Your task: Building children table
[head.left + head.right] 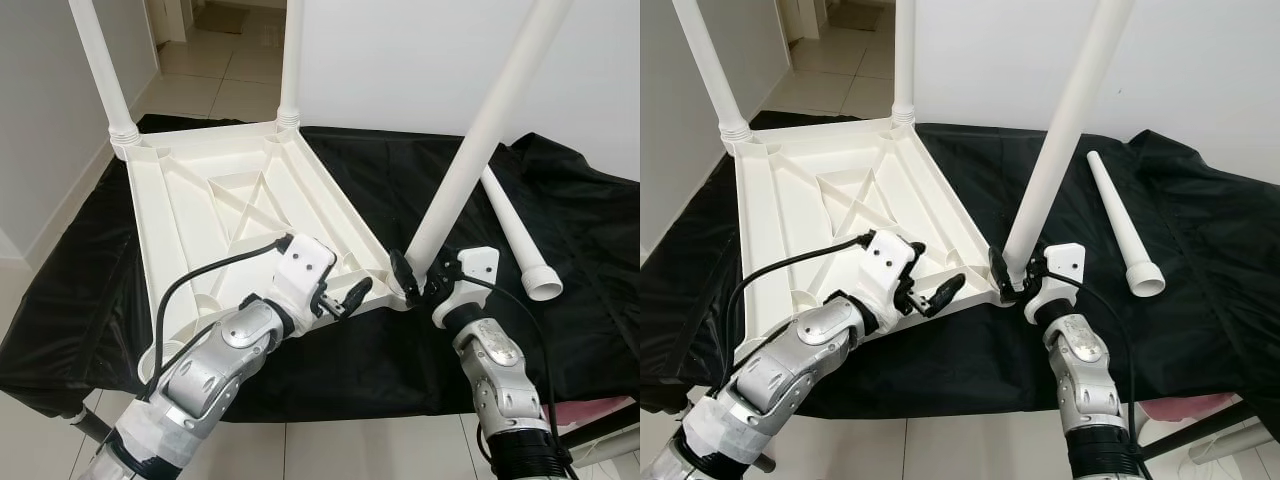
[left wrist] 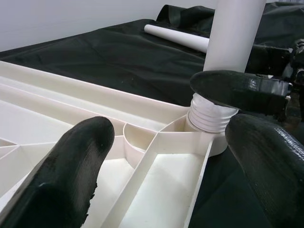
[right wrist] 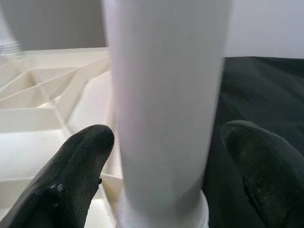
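Surface: black cloth [image 1: 560, 230] covering the counter.
Tabletop [image 1: 215, 215]: white, upside down on the cloth.
Right gripper [image 1: 418, 280]: fingers spread around leaning leg [image 1: 480, 150] at the near corner.
Left gripper [image 1: 345, 298]: spread wide beside that corner.
Spare leg [image 1: 520, 235]: lying on the cloth.

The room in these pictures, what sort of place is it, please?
Probably a room in a home, used here for assembling furniture. The floor is pale tile, the walls are plain white, and a doorway opens at the back. An upturned white plastic table lies on a black sheet.
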Motion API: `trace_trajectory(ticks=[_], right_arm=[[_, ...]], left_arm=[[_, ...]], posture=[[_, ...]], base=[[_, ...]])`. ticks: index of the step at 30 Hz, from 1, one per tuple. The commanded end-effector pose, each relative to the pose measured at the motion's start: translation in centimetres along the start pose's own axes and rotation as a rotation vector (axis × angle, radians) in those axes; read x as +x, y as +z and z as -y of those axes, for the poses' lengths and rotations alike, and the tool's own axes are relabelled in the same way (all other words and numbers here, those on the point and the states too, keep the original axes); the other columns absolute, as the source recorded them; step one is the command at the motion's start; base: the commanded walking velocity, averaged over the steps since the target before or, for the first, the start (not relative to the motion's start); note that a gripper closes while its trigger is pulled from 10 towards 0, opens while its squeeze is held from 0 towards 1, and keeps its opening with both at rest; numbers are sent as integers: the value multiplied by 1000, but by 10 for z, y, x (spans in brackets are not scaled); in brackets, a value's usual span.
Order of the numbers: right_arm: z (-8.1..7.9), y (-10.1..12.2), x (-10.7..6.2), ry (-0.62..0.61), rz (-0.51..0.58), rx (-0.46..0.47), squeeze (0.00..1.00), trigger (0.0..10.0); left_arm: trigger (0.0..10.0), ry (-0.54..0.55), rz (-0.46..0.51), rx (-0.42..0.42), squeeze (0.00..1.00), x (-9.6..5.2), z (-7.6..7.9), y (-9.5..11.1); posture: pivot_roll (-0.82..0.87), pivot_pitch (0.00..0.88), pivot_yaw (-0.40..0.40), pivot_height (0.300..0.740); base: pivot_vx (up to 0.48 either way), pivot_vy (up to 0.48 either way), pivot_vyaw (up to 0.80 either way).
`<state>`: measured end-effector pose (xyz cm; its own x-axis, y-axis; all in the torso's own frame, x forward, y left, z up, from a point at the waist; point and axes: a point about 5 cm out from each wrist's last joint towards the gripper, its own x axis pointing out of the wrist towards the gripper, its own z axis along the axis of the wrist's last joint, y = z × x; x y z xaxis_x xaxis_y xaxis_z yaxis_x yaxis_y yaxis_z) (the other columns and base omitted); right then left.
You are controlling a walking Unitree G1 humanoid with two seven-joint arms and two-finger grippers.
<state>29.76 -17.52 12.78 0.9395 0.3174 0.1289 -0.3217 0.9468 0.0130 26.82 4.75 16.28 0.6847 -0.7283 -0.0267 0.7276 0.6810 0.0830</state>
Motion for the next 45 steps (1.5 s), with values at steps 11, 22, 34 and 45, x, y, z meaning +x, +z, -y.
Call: trace_trajectory(ticks=[11, 22, 34, 45], right_arm=[[9, -7, 17, 203, -67, -4, 0, 7843], [15, -15, 24, 239, -100, -14, 0, 0], [13, -24, 16, 80, -115, 17, 0, 10000], [-6, -31, 11, -358, -155, 150, 0, 10000]], left_arm=[[10000, -138, 0, 19, 0, 2, 4, 3], [10000, -122, 0, 35, 0, 2, -2, 3], [10000, -97, -1, 35, 0, -1, -4, 4], [10000, -103, -24, 35, 0, -2, -4, -2]], posture=[[16, 0, -75, 740], [27, 0, -79, 740], [50, 0, -79, 740], [26, 0, -68, 740]], base=[[0, 0, 0], [0, 0, 0], [0, 0, 0], [0, 0, 0]])
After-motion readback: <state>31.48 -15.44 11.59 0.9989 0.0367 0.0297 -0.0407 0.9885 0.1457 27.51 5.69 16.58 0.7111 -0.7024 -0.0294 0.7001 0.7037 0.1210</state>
